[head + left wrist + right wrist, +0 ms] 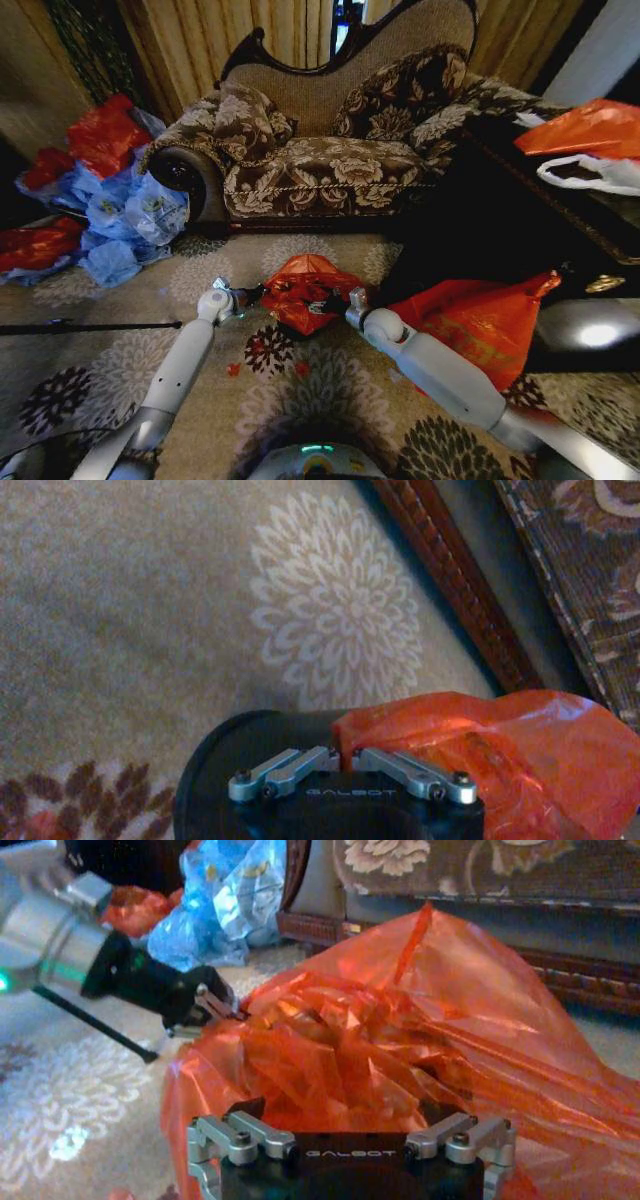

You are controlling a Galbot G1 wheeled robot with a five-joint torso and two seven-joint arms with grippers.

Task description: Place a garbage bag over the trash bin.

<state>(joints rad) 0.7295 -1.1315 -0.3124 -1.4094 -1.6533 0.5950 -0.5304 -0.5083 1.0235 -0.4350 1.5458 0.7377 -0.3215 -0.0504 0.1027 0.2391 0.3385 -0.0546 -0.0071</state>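
Observation:
The garbage bag (303, 285), shiny, crinkled and red-orange, lies bunched on the carpet in front of the sofa, draped over part of the trash bin (215, 772). The bin's black rim still shows bare on the side nearest my left arm. My left gripper (250, 295) (343, 754) is shut on the bag's edge at the rim; the right wrist view shows this same pinch (218, 1009). My right gripper (335, 303) (350, 1102) is pressed into the bag's other side, jaws spread open, fingertips buried in folds of plastic (400, 1027).
A patterned sofa (320, 160) stands close behind. A larger orange bag (480, 320) lies right of my right arm beside a dark table (560, 230) carrying orange and white bags. Blue and red bags (120, 210) are piled at the left. A black rod (90, 325) lies on the carpet.

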